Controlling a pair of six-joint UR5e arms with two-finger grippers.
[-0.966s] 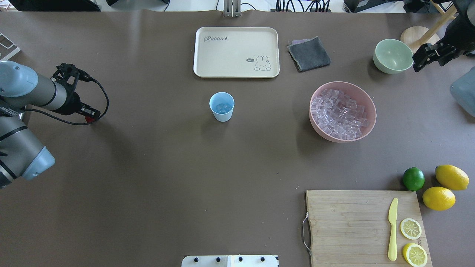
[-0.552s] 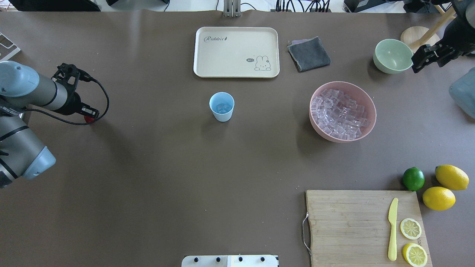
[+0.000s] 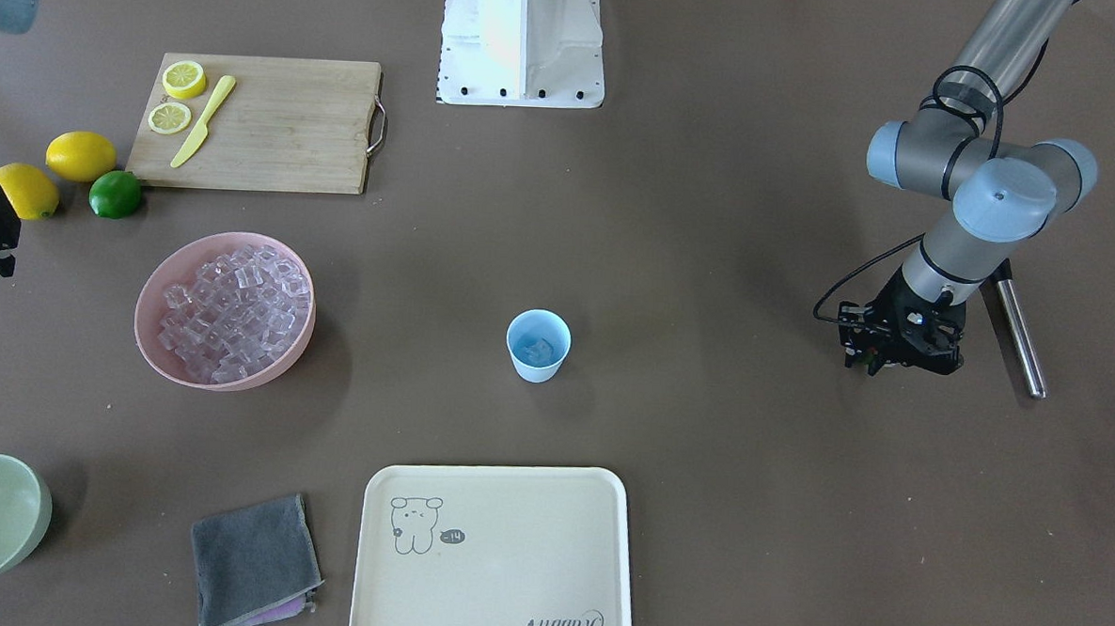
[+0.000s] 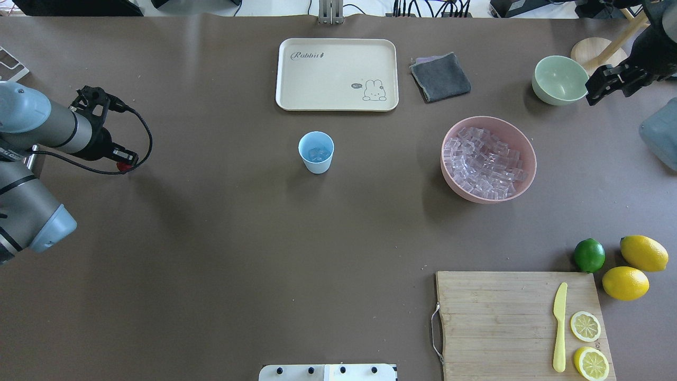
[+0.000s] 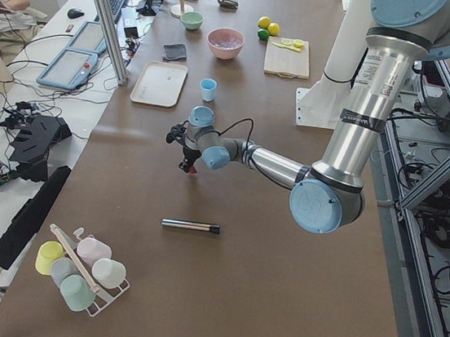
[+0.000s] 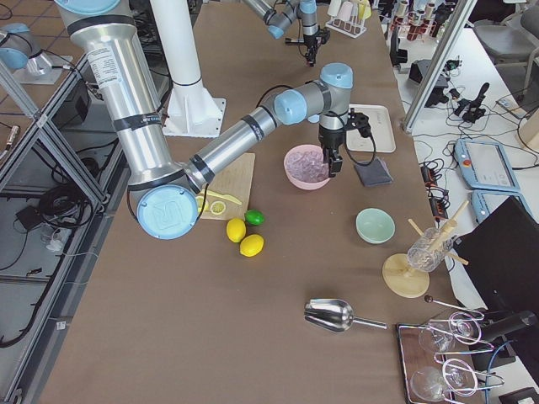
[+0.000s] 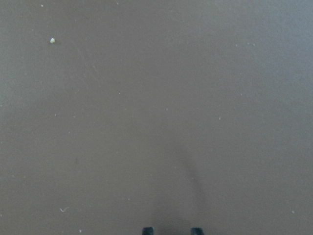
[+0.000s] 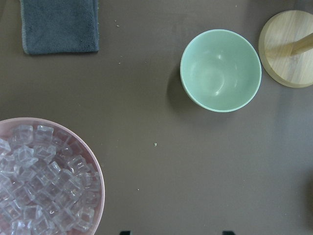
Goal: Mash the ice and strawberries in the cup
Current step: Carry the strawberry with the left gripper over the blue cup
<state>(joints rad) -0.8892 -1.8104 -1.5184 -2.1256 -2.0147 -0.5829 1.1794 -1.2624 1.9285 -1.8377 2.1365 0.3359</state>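
Observation:
The light blue cup (image 4: pixel 316 152) stands mid-table with a few ice cubes (image 4: pixel 318 154) inside; it also shows in the front view (image 3: pixel 538 345). More ice (image 4: pixel 484 161) fills the pink bowl (image 4: pixel 443 159). My left gripper (image 4: pixel 125 163) is far to the cup's left, just above the table. A small red strawberry (image 4: pixel 122 168) sits at its tips, and the narrow-set fingers (image 7: pixel 147 230) look shut on it. My right gripper (image 4: pixel 592 97) hangs open and empty high between the pink bowl and the pale green bowl (image 4: pixel 559 79).
A cream tray (image 4: pixel 337 74) and a grey cloth (image 4: pixel 440 76) lie behind the cup. A cutting board (image 4: pixel 502 323) holds a yellow knife (image 4: pixel 559 325) and lemon slices, with a lime (image 4: pixel 589 254) and lemons (image 4: pixel 643 253) beside it. A metal rod (image 3: pixel 1019 338) lies near my left arm.
My left gripper has shifted slightly back and to the left, and the red strawberry moved with it. My right gripper has stayed still. The cup and bowls have not moved.

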